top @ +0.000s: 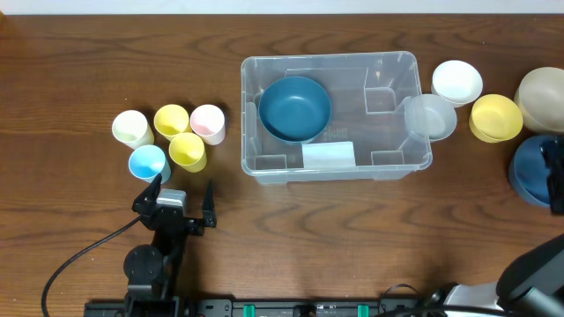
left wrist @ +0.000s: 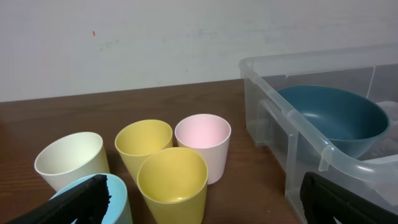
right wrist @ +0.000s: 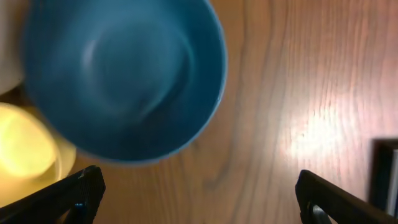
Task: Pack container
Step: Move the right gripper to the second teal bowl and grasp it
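The clear container (top: 335,58) stands mid-table with a dark blue bowl (top: 294,107) in its left half and a pale label (top: 328,155) on its floor. My left gripper (top: 182,195) is open, well above the table just in front of the cups. In the left wrist view it (left wrist: 202,205) frames a yellow cup (left wrist: 172,183), with the container's wall (left wrist: 273,134) to the right. My right gripper (right wrist: 199,205) is open over bare wood beside another dark blue bowl (right wrist: 121,74). Overhead, that arm (top: 557,176) shows only at the right edge.
Left of the container stand cream (top: 131,129), yellow (top: 171,120), pink (top: 208,123), yellow (top: 188,151) and light blue (top: 148,163) cups. To its right are translucent (top: 430,116), white (top: 456,81), yellow (top: 495,118), beige (top: 542,99) and dark blue (top: 529,169) bowls.
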Robot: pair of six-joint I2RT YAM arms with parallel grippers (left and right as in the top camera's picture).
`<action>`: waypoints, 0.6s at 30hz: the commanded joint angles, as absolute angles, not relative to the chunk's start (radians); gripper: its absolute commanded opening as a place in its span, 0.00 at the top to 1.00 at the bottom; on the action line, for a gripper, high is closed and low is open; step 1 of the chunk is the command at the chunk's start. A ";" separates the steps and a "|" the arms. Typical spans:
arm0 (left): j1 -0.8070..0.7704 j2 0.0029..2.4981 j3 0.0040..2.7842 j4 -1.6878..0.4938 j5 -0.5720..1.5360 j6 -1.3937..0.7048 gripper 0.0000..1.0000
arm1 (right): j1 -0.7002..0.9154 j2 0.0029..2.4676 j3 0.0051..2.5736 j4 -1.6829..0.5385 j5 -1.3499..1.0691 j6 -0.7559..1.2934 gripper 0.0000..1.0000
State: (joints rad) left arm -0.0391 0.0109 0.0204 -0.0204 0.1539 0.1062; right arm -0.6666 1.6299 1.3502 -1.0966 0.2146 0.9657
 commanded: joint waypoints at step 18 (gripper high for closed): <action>-0.033 0.006 0.004 -0.056 0.172 0.116 0.02 | -0.833 1.623 1.013 -0.665 0.100 0.857 0.01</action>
State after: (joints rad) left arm -0.0391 0.0109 0.0204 -0.0204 0.1539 0.1062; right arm -0.8215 1.6299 1.0161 -0.6876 0.1001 0.8967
